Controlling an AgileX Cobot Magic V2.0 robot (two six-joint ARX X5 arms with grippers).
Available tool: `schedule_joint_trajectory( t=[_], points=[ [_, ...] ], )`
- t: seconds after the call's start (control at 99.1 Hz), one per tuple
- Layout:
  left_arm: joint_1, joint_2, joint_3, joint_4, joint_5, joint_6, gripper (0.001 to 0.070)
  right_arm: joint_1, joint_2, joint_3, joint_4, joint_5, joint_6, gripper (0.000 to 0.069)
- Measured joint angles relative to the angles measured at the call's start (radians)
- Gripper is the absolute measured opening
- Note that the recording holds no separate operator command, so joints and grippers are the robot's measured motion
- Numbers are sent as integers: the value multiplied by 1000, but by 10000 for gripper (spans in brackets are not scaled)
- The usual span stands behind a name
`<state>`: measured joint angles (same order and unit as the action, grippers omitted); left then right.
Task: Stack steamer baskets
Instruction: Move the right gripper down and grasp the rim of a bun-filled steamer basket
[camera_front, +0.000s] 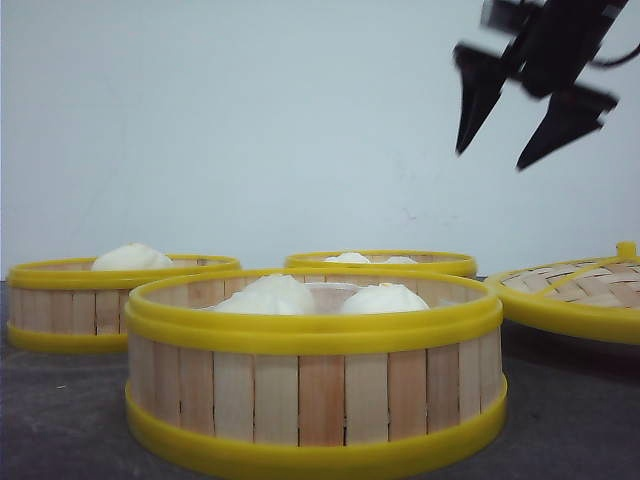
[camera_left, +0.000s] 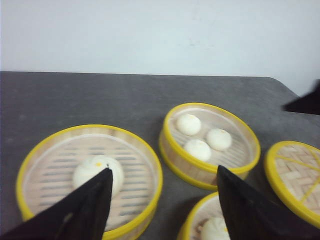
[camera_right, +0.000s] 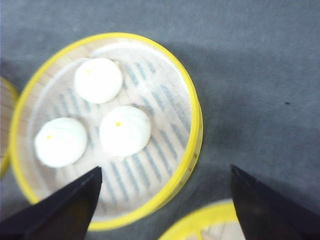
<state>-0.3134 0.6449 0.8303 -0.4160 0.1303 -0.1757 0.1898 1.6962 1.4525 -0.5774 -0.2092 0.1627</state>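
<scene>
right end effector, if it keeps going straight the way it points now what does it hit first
Most likely the three-bun steamer basket: the right end effector, open, frames its near rim in the right wrist view. Depth is unclear, so it could reach the table just beside that rim instead.

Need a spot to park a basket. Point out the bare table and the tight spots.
Free: the wide dark table behind the one-bun basket and the three-bun basket, up to the wall. Crowded: between those two, the near basket and the woven lid, only narrow gaps.

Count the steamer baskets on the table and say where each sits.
3: the near basket front and centre, the left basket behind it, the far basket at the back.
</scene>
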Motion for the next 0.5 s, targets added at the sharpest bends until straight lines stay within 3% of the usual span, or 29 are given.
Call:
schedule_joint_trajectory(
  t=[0.504],
  points=[
    [-69,-2,0,-10,0,0,398,0,246,58,100,19,2,475]
  ],
)
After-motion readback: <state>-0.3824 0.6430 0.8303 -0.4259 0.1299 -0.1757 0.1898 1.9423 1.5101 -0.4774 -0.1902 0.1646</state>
